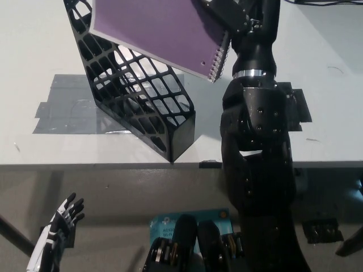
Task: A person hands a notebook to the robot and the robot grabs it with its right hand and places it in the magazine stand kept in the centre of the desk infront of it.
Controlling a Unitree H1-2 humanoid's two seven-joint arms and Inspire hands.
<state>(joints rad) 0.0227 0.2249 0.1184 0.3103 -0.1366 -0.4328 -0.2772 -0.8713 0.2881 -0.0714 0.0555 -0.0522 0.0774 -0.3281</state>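
- Notebook (153,31): purple, spiral-bound; held tilted above the magazine stand (133,93), overlapping its upper opening.
- Right hand (229,17): closed on the notebook's spiral edge; the stand lies to its left and below.
- Left hand (59,226): rested low, below the desk (329,113) edge, fingers apart.

place: office or lab | evidence: pale desk (45,34); black mesh magazine stand (133,96); grey tape patch (62,105)
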